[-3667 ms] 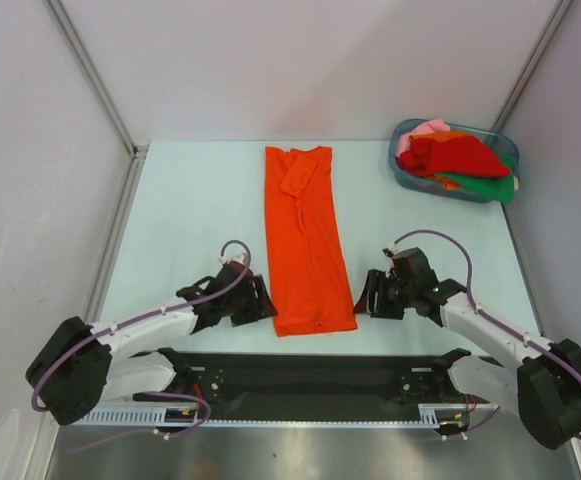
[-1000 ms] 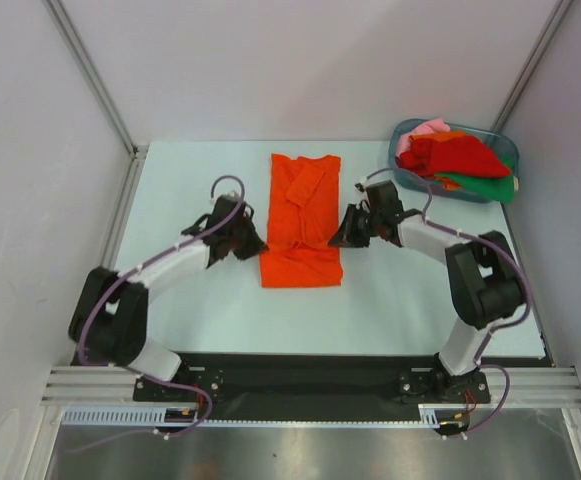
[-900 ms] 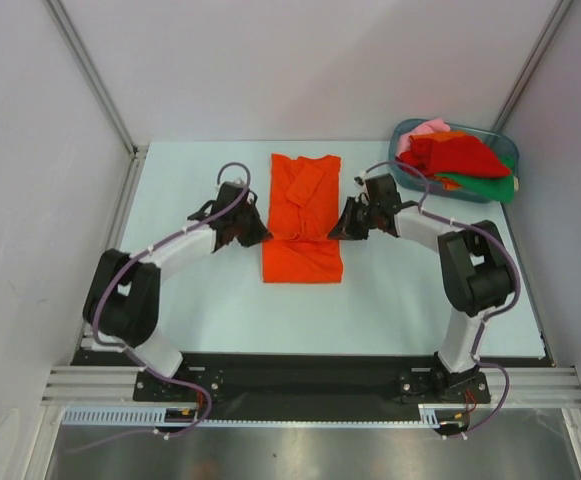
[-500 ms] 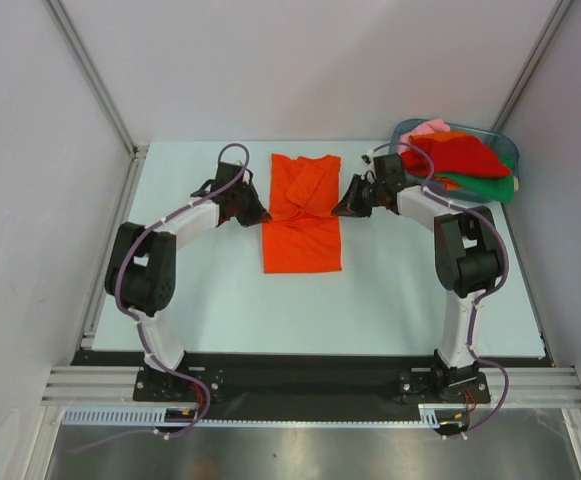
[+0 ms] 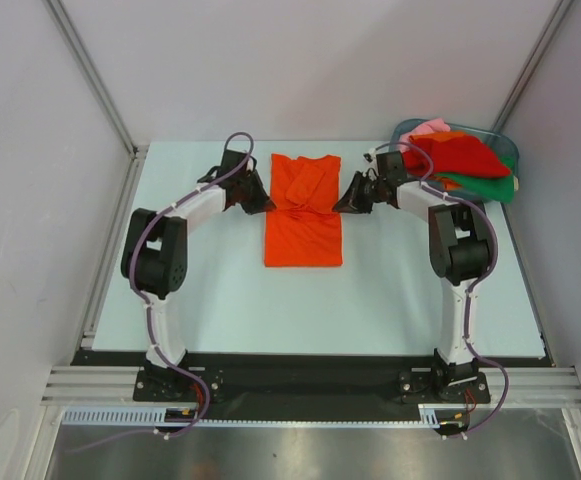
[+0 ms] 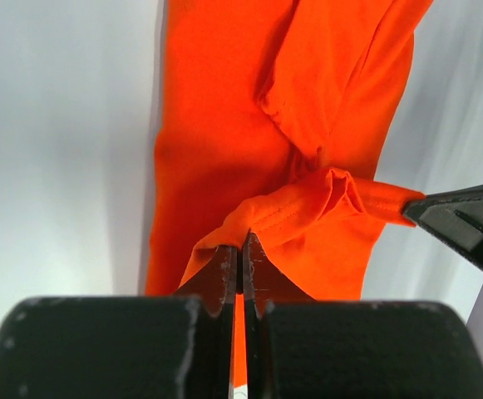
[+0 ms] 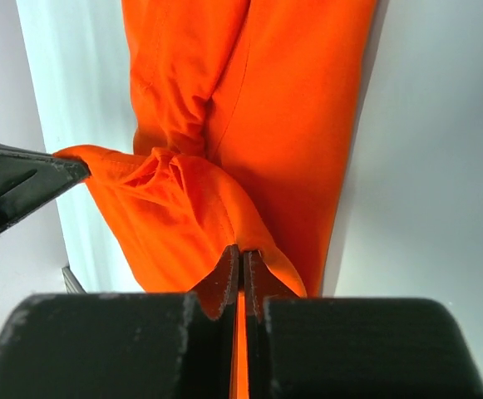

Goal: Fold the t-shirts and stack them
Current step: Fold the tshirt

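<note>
The pale blue-white table [image 5: 210, 290] fills the floor of a booth closed in by plain grey walls [image 5: 300, 60], with slanted aluminium frame posts [image 5: 90, 75] rising from its far corners. Nearest the camera a brushed steel sheet [image 5: 300, 455] runs across, and behind it a black base plate [image 5: 300, 375] carries both arm bases at the table's near edge. The open stretch of table beyond it is smooth and evenly lit.

Past the middle, the orange t-shirt [image 5: 303, 235] lies in a narrow strip running away from the arms, its near end a clean straight fold. The left gripper [image 5: 265, 205] stands at its left edge and the right gripper [image 5: 342, 206] at its right edge, both arms reaching far forward. Each wrist view shows the jaws pressed tight on a pinch of orange hem, and the cloth between the two is drawn taut and bunched in the middle, raised over the rest of the shirt.

At the far right corner a bluish translucent tub [image 5: 402, 132] holds a heap of t-shirts [image 5: 455, 155] in red, green and pink, some spilling over its rim.
</note>
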